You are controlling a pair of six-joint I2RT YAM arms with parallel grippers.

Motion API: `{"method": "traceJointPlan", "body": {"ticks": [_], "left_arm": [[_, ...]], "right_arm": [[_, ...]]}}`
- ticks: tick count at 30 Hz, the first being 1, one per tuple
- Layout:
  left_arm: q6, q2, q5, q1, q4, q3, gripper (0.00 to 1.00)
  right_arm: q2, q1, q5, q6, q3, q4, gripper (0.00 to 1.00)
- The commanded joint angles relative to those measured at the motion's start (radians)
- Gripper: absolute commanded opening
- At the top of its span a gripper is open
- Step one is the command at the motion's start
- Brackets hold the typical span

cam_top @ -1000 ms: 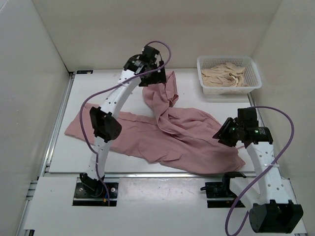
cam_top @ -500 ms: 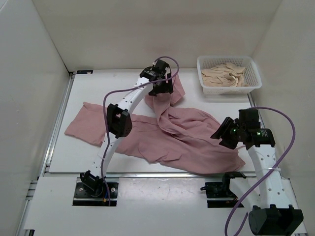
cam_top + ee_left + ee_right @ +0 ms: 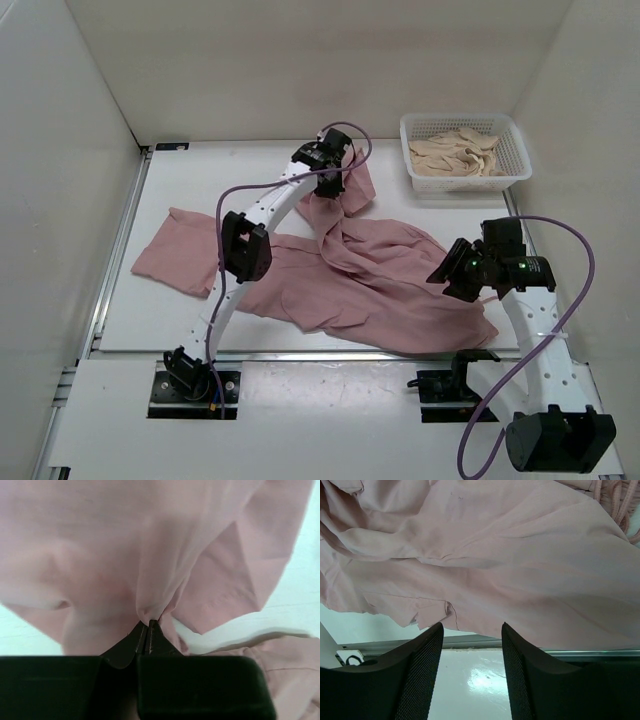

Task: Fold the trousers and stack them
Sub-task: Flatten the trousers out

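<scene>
The dusty-pink trousers [image 3: 380,270] lie crumpled across the table, one leg reaching left, another part bunched toward the back. My left gripper [image 3: 335,182] is at that far bunch. In the left wrist view it [image 3: 148,622] is shut on a pinched fold of the trousers [image 3: 100,555]. My right gripper [image 3: 443,274] hovers over the trousers' near right part. In the right wrist view it [image 3: 471,625] stands open and holds nothing, with the trousers [image 3: 520,555] and a small pocket flap [image 3: 432,612] just beyond its fingertips.
A white basket [image 3: 466,186] with beige cloth pieces [image 3: 460,150] stands at the back right. White walls close in the table on three sides. A metal rail [image 3: 300,352] runs along the table's near edge, close to the trousers' hem.
My left arm has swung right along the far bunch of fabric, and its jaws went from open to shut on a fold. The right arm has hardly moved.
</scene>
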Motion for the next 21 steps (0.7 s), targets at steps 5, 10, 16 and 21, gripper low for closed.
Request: {"method": "traceJointPlan", "body": {"ticks": [5,10,16,21], "left_arm": [[-0.008,-0.299,-0.136,0.128,-0.011,-0.105,0.1],[-0.087,-0.496,-0.237,0.226,-0.011,-0.36,0.1],[-0.153,-0.717,-0.158,0.394,0.064,-0.815,0.48],[-0.106,-0.682,-0.132,0.35,0.003,-0.75,0.99]], "right_arm": [[0.008,-0.002,-0.027,-0.028,0.0,0.028,0.54],[0.018,-0.002,-0.027,-0.037,0.009,0.028,0.54],[0.018,-0.002,-0.016,-0.037,-0.001,0.037,0.54],[0.028,-0.002,-0.007,-0.057,-0.01,0.037,0.54]]}}
